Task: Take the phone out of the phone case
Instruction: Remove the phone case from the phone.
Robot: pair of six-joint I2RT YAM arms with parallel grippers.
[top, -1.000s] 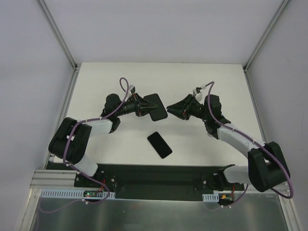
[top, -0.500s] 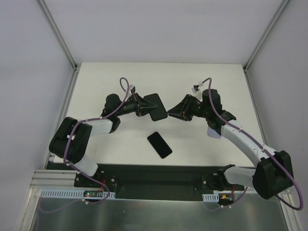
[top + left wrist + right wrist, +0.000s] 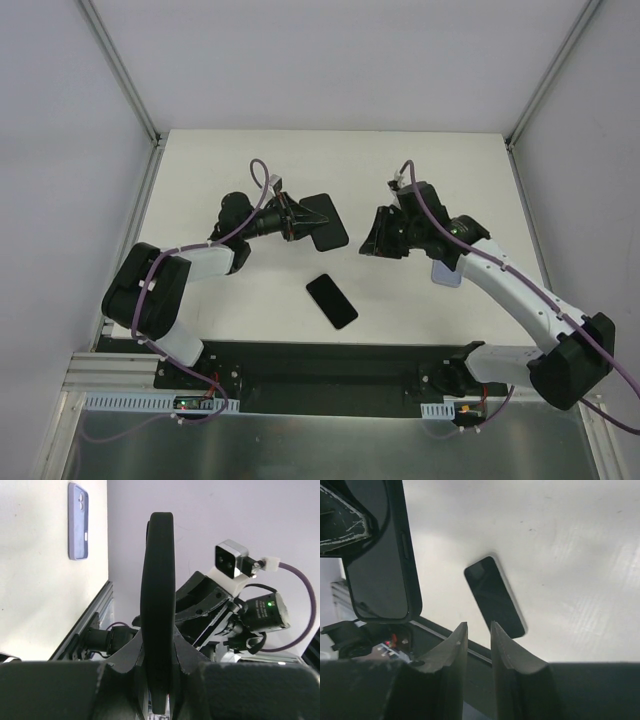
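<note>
My left gripper (image 3: 303, 222) is shut on a black phone case (image 3: 326, 221), held above the table. In the left wrist view the case (image 3: 157, 580) stands edge-on between the fingers (image 3: 197, 662). A black phone (image 3: 331, 301) lies flat on the table in front of both arms, and shows below the case (image 3: 380, 555) in the right wrist view as the phone (image 3: 495, 596). My right gripper (image 3: 367, 244) hovers just right of the case, apart from it. Its jaws (image 3: 477, 625) stand slightly open with nothing between them.
A lavender phone-shaped thing (image 3: 447, 272) with camera cut-outs lies on the table under my right forearm, and appears again in the left wrist view (image 3: 78, 521). The black base rail (image 3: 320, 365) runs along the near table edge. White walls enclose the table.
My right arm has turned, drawing its gripper a little to the right, away from the case. The lavender thing shows more. The left arm and the black phone have not moved.
</note>
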